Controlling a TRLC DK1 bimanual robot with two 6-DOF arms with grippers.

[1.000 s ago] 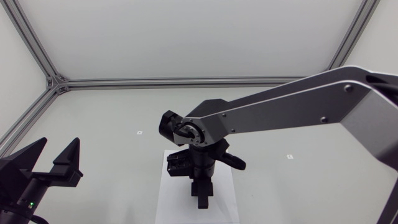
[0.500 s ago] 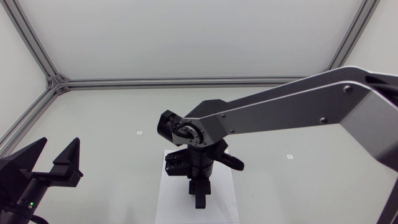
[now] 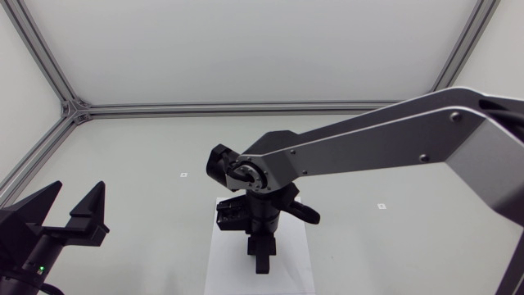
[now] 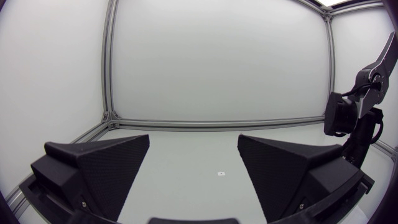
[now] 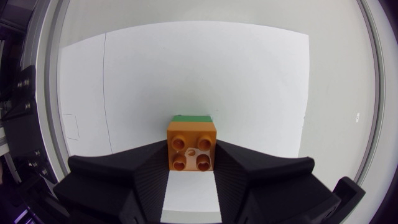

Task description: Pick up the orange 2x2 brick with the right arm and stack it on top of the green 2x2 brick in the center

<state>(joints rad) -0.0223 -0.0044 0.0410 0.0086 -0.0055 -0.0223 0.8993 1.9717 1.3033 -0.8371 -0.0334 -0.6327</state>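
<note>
Orange brick (image 5: 191, 145): it is sitting studs-up between the fingers of the right gripper (image 5: 191, 155), which is pinching it from both sides, opened only to the brick's width.
Green brick (image 5: 191, 117): it is lying on the white sheet (image 5: 186, 74) in the centre, showing only as a strip past the orange brick's far edge. I cannot tell whether the two are touching.
Step in hand: probably aligning and lowering. The edges are not yet looking flush, so nudging slightly farther, then pressing straight down and releasing only once seated, seems wise.
Left gripper (image 4: 194, 146): it is resting near left, fingers wide apart, holding nothing.
Change: the right wrist is edging slightly left compared with a second ago, while the left arm is staying put.
</note>
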